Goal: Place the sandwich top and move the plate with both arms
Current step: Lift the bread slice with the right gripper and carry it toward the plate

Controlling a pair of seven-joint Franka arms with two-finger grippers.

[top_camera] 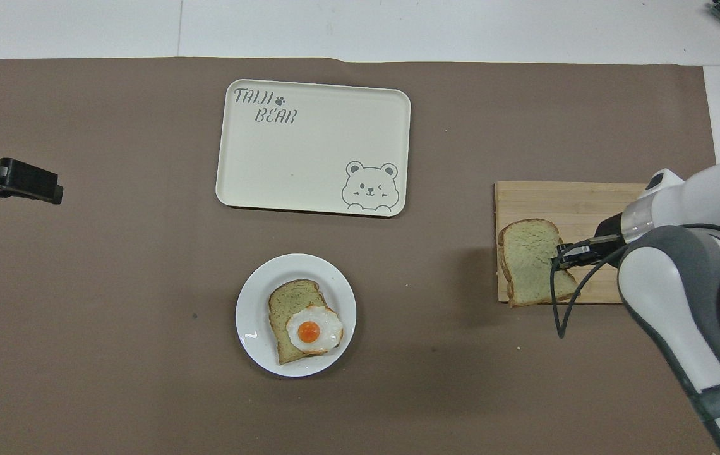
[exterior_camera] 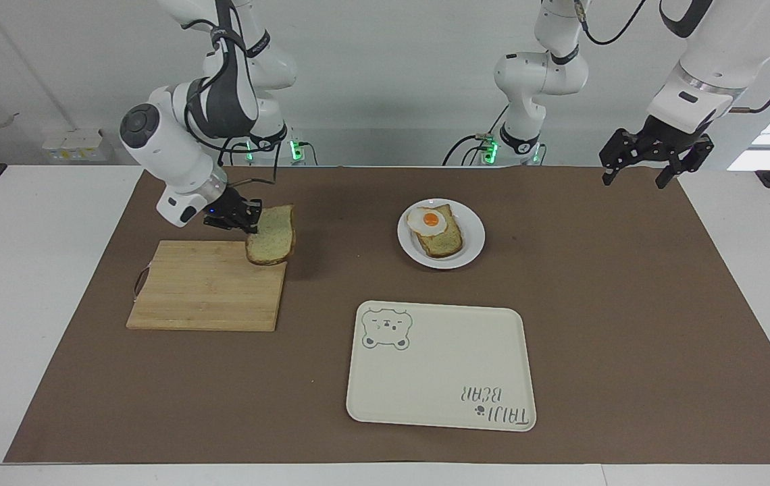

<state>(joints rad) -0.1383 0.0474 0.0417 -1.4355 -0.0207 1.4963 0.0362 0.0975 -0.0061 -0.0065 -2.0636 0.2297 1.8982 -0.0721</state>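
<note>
Up in the air, the right hand (exterior_camera: 250,221) pinches the sandwich top (exterior_camera: 271,235) by one edge, holding it tilted over the corner of the wooden cutting board (exterior_camera: 206,287) that lies nearest the plate (exterior_camera: 471,248). The plate sits on the brown mat (exterior_camera: 628,304) covering the desk, carrying a bread slice with a fried egg (exterior_camera: 425,220), and the cream tray (exterior_camera: 439,378), farther from the robots, reads "TAIJI BEAR" beside a bear drawing. The left hand (exterior_camera: 652,158) waits over the left arm's end of the mat, fingers spread and holding nothing.
</note>
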